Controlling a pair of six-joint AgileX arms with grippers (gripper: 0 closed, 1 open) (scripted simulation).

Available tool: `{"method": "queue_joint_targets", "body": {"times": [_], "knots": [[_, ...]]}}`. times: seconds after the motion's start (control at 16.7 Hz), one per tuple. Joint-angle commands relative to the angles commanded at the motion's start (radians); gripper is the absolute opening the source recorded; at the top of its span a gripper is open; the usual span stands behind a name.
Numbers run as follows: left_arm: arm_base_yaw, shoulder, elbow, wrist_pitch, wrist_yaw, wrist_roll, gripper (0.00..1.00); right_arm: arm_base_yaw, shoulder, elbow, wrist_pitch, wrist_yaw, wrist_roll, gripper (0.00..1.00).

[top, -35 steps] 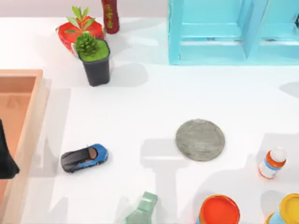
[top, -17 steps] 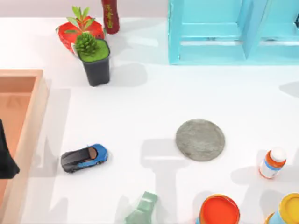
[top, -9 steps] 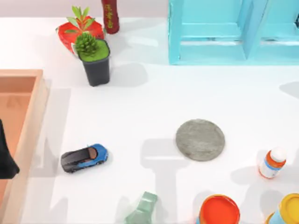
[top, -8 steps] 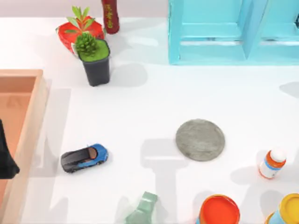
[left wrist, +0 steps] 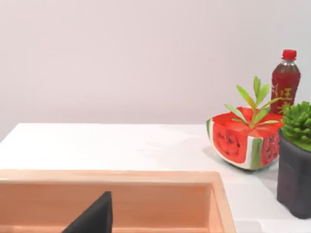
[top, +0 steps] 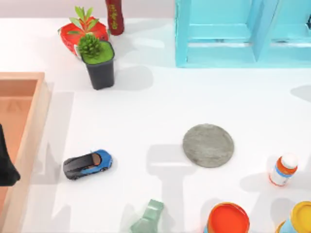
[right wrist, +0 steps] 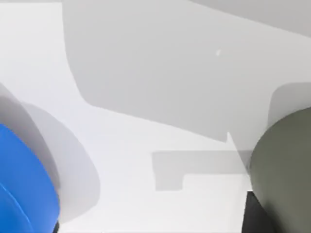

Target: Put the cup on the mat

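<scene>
The mat (top: 208, 145), a flat round grey mottled disc, lies bare on the white table right of centre. In the right wrist view the dull grey-green cup (right wrist: 286, 165) bulges in at the picture's edge, close to the camera. A black part of my right gripper (right wrist: 249, 213) sits right beside it. I cannot tell whether the two touch. My left gripper (top: 6, 167) is a black shape parked over the wooden tray (top: 29, 145) at the table's left, and its dark tip (left wrist: 92, 218) hangs above the tray's inside.
A toy car (top: 87, 164) sits front left and a pale green object (top: 148, 218) at the front edge. Orange-topped tub (top: 227, 219), yellow-topped blue tub (top: 299, 218) and small bottle (top: 283, 168) crowd the front right. Black succulent pot (top: 99, 63), watermelon slice (top: 82, 34), red bottle (top: 114, 15) and turquoise shelf (top: 243, 31) stand behind.
The arm shadow at the table's right has slid from beside the small bottle toward the front, left of it. The mat, the car and the left arm have stayed put.
</scene>
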Motion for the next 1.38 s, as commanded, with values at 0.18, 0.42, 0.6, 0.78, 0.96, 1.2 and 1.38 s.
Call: {"method": "queue_joint_targets", "body": {"times": [0.18,0.42,0.6,0.78,0.96,1.2,1.38], "knots": [[0.0,0.0,0.0,0.0,0.0,0.0,1.0,0.0,0.0,0.0,0.0,0.0,0.0,0.0],[0.0,0.0,0.0,0.0,0.0,0.0,1.0,0.0,-0.001,0.001,0.0,0.0,0.0,0.0],[0.0,0.0,0.0,0.0,0.0,0.0,1.0,0.029,0.005,0.02,-0.007,0.001,0.03,0.0],[0.0,0.0,0.0,0.0,0.0,0.0,1.0,0.139,0.038,0.087,-0.039,0.001,0.152,0.0],[0.0,0.0,0.0,0.0,0.0,0.0,1.0,0.302,0.093,0.191,-0.09,-0.003,0.366,0.0],[0.0,0.0,0.0,0.0,0.0,0.0,1.0,0.548,0.183,0.369,-0.174,-0.012,0.794,0.0],[0.0,0.0,0.0,0.0,0.0,0.0,1.0,0.719,0.246,0.502,-0.239,-0.019,1.196,0.0]]}}
